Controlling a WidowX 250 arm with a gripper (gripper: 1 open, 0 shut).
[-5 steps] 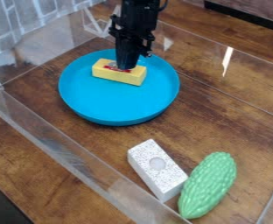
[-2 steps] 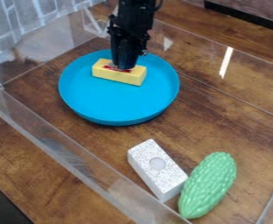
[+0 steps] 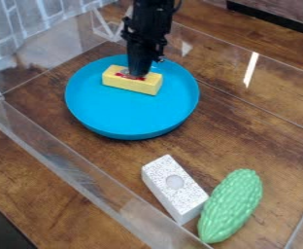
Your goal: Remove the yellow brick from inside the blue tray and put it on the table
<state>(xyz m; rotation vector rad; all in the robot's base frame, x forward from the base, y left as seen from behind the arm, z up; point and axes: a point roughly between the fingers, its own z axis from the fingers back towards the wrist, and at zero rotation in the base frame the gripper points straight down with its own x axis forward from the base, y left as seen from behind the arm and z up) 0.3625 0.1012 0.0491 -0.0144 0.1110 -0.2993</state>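
The yellow brick point(image 3: 133, 81) lies flat in the far half of the blue tray point(image 3: 116, 115), a red mark showing on its top near the middle. My black gripper point(image 3: 139, 71) points straight down over the brick. Its fingers are shut together and the tips rest on the brick's top face, hiding part of it. I cannot tell whether they pinch anything. The tray sits on the dark brown wooden table point(image 3: 264, 117), left of the middle.
A white speckled block point(image 3: 175, 186) with a round dimple and a green bumpy object point(image 3: 231, 204) lie side by side at the near right. Clear acrylic walls point(image 3: 63, 156) border the table along the near and far sides.
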